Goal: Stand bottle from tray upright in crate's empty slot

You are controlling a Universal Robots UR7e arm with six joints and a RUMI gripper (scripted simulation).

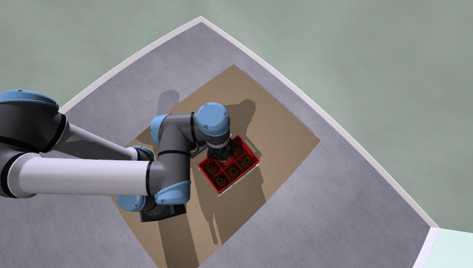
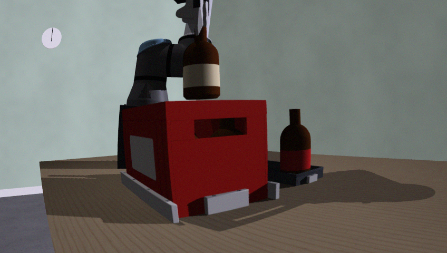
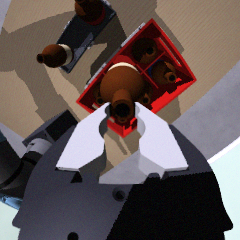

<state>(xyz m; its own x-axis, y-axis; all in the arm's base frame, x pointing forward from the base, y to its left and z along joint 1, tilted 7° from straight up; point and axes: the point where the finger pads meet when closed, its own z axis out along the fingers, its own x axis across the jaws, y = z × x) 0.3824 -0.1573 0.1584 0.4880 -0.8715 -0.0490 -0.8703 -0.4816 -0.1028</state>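
Note:
My gripper (image 2: 201, 30) (image 3: 122, 103) is shut on the neck of a brown bottle (image 2: 201, 75) (image 3: 121, 82) with a cream label. The bottle hangs nearly upright, its base just above the rim of the red crate (image 1: 250, 149) (image 2: 219, 166) (image 3: 175, 92). The crate holds several brown bottles; its empty slot, the middle one in the row on the tray side, is partly hidden by the gripper. The dark tray (image 2: 290, 179) (image 3: 82, 31) holds a red-labelled bottle (image 2: 295, 147) (image 3: 90, 11) and a white-labelled bottle (image 3: 55, 55).
Low light-grey strips (image 2: 225, 202) stand along the foot of the crate. The tray is close beside the crate. A dark box (image 1: 162, 215) (image 3: 55, 129) is near the arm's base. The arm hides part of the tray in the top view.

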